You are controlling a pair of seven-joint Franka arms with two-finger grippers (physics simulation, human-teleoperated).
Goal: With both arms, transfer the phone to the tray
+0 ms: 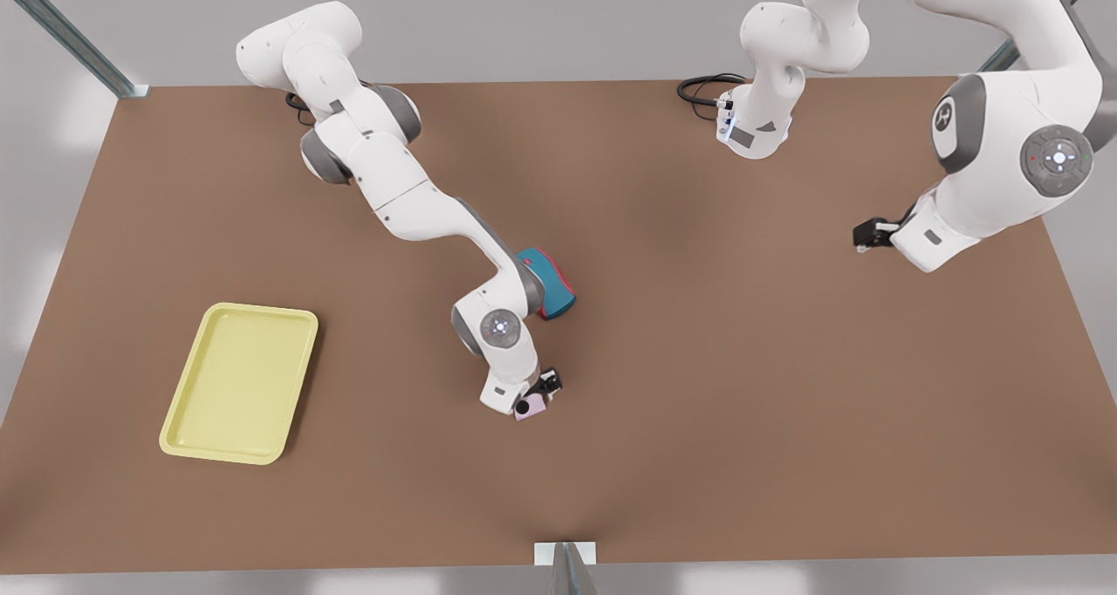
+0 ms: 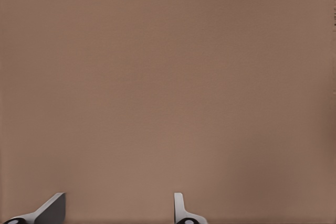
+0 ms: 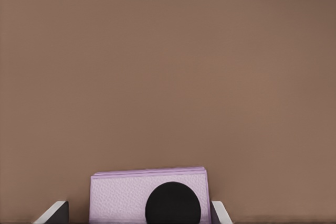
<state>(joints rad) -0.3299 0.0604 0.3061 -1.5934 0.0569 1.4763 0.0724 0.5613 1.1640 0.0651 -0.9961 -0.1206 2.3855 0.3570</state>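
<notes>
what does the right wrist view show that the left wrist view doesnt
Only the right wrist view shows the phone, pale pink with a black camera circle, sitting between the right gripper fingers, which stand open around it. Only the left wrist view shows an empty gap between the left gripper fingers, which stand open with nothing held. Both show the bare brown table filling the rest of the picture, and neither shows the tray or the mouse.
</notes>
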